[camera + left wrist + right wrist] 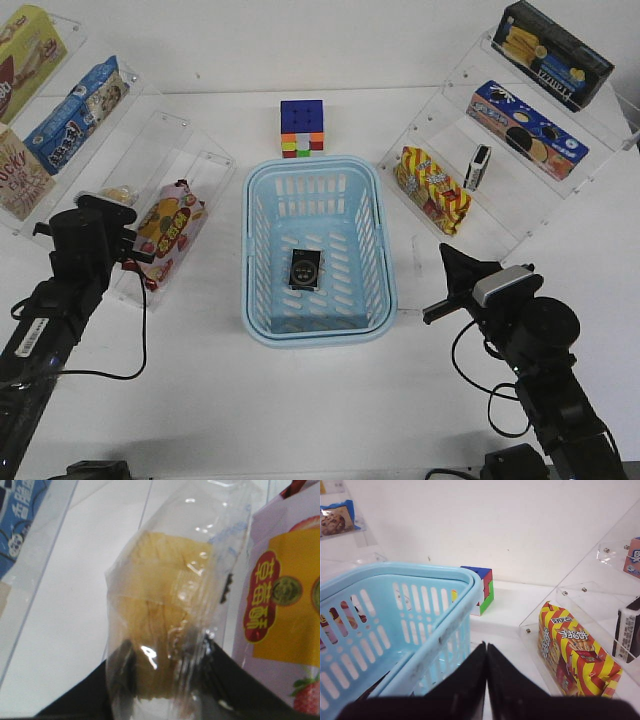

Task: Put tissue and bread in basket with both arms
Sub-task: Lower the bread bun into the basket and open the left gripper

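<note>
The light blue basket (318, 318) stands in the middle of the table, and a black tissue pack (305, 268) lies flat on its bottom. A second tissue pack (479, 166) stands on edge on the right shelf. The bread (118, 194), in its clear wrapper, is at the left shelf. My left gripper (122, 207) is closed around it. In the left wrist view the bread (165, 615) fills the gap between the black fingers (235, 685). My right gripper (446, 254) is shut and empty, just right of the basket (395, 615), as the right wrist view (486, 647) shows.
A colour cube (301, 128) sits behind the basket. A pink strawberry snack bag (168, 228) lies right beside the bread. A red-and-yellow snack bag (432, 188) lies on the right shelf. Boxes fill the acrylic shelves (540, 130) on both sides.
</note>
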Motion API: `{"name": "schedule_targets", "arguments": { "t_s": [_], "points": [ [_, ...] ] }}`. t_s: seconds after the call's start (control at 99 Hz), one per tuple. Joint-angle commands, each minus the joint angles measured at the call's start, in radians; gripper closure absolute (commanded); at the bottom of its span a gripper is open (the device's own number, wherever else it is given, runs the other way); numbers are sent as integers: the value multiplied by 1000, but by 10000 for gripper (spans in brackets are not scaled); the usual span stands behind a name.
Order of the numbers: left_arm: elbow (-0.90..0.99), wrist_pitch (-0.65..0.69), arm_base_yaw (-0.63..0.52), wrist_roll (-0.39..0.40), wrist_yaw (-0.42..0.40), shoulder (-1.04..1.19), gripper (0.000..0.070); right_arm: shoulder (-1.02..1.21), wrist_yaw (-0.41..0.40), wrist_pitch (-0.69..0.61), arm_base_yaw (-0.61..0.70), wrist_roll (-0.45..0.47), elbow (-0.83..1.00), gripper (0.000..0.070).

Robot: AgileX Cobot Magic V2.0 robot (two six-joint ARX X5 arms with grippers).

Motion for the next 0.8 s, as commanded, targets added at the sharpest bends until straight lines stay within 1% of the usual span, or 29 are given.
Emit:
{"name": "schedule_targets", "arguments": {
  "t_s": [0.0, 0.061, 0.111, 0.162, 0.253, 0.283, 0.343, 0.414, 0.505, 0.525, 0.545, 0.636, 0.657, 0.677, 0.707, 0.788],
  "points": [
    [32, 35, -17, 0, 2, -29, 700, 2, 0, 13, 2, 10, 16, 700],
    [50, 42, -42, -29, 15, -61, 700, 2, 0, 13, 2, 10, 16, 700],
    [75, 40, -69, -83, 71, -87, 700, 2, 0, 13, 2, 10, 16, 700],
    [97, 41, -99, -153, 165, -114, 700, 2, 0, 14, 2, 10, 16, 700],
    [125, 54, -160, -277, 397, -145, 700, 2, 1, 14, 2, 11, 16, 700],
    [130, 68, -185, -314, 463, -148, 700, 2, 3, 14, 2, 11, 16, 700],
    [134, 95, -241, -372, 561, -146, 700, 2, 3, 14, 2, 11, 16, 700],
    [134, 121, -315, -402, 623, -127, 700, 2, 3, 14, 2, 11, 16, 700],
    [134, 121, -402, -402, 660, -88, 690, 2, 3, 13, 2, 11, 16, 700],
    [134, 119, -417, -402, 660, -78, 669, 2, 3, 13, 2, 11, 16, 700],
    [134, 117, -431, -402, 660, -69, 622, 2, 3, 13, 2, 11, 16, 700],
    [134, 113, -466, -403, 660, -34, 310, 2, 3, 13, 2, 11, 16, 700],
    [134, 110, -471, -403, 660, -29, 252, 2, 3, 13, 2, 11, 16, 700],
    [135, 108, -474, -403, 660, -26, 209, 2, 3, 12, 2, 11, 16, 700],
    [135, 103, -476, -403, 659, -25, 180, 2, 3, 12, 2, 11, 16, 700],
    [136, 96, -476, -402, 652, -35, 180, 2, 8, 10, 2, 11, 16, 700]
  ]
}}
